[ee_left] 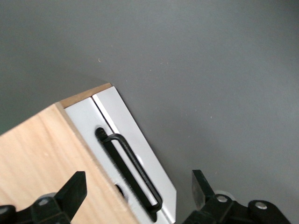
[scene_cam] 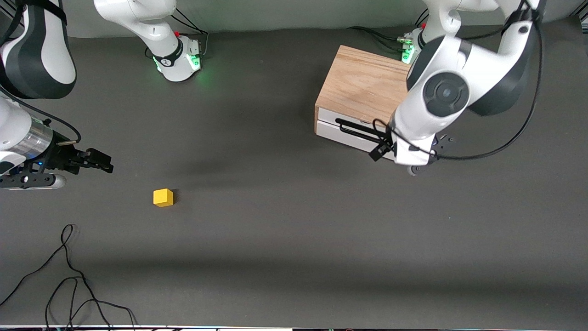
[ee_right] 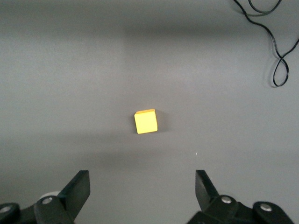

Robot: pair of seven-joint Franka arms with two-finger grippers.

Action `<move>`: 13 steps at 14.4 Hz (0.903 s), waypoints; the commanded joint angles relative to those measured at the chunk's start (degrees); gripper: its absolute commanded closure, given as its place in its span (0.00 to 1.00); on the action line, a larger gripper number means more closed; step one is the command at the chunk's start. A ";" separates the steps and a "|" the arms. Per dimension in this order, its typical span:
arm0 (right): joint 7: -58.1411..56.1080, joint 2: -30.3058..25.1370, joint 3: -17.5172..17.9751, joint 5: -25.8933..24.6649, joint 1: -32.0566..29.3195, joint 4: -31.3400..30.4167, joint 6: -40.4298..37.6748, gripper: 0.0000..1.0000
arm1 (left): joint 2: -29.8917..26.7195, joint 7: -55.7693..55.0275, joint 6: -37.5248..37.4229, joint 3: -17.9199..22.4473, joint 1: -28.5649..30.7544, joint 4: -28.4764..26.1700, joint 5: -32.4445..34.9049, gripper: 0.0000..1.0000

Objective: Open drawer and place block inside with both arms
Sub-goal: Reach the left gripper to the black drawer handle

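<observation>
While the drawer stays shut, treat the pull on its handle as the step in hand, and read these lines for how to do it well.

Drawer (scene_cam: 349, 133): you see it closed, its white front flush with the light-wood cabinet (scene_cam: 363, 85), which sits on the tabletop (scene_cam: 285, 239) toward the left arm's end.

Handle (ee_left: 133, 175): a black bar along the drawer front; in the left wrist view it runs slantwise between the two fingers.

Left claw (ee_left: 138, 193): spread wide, hovering over the drawer front at the handle, gripping nothing.

Your approach: turn the wrist until the fingers stand square to the bar, lower so one finger passes under it, then close fully before pulling.

Your pull: draw straight out from the front, level and slow; a skewed pull would likely jam the drawer or drag the cabinet.

Block (scene_cam: 163, 197): the yellow cube rests alone on the tabletop toward the right arm's end, nearer the front camera than the cabinet and well apart from it.

Right claw (scene_cam: 98, 163): spread wide and empty, held above the tabletop near the block, waiting.

Cable (scene_cam: 69, 280): loose black loops nearer the front camera than the block; keep the right arm away from them.
</observation>
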 commanded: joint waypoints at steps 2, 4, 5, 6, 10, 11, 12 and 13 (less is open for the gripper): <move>-0.97 -0.46 0.07 -0.89 0.11 -3.60 5.01 0.00 | 2.97 -15.03 2.67 0.55 -2.08 -0.66 0.33 0.00; -3.86 -0.46 0.07 -0.89 0.11 -4.48 6.25 0.00 | 5.43 -20.49 2.67 0.55 -3.75 -0.75 0.42 0.00; -4.31 -0.46 -0.02 -0.80 0.02 -4.57 6.43 0.00 | 6.57 -21.73 2.50 0.64 -4.02 -1.01 0.42 0.00; -4.31 -0.46 -0.02 -0.80 0.02 -4.66 6.43 0.00 | 7.28 -22.01 2.58 0.64 -4.63 -1.71 0.42 0.00; -4.49 -0.11 -0.02 -0.89 0.02 -6.59 10.20 0.00 | 7.03 -22.01 2.76 0.64 -5.08 -5.32 2.79 0.02; -4.49 0.41 -0.02 -0.80 0.02 -6.59 10.56 0.00 | 7.20 -22.01 2.85 0.64 -5.08 -5.58 2.79 0.02; -4.49 0.59 -0.02 -0.80 0.02 -6.59 10.82 0.00 | 7.20 -22.01 3.37 0.64 -4.99 -6.37 2.79 0.02; -4.49 0.59 -0.02 -0.80 0.02 -6.59 11.00 0.00 | 7.20 -21.92 3.98 0.64 -5.07 -7.16 2.88 0.02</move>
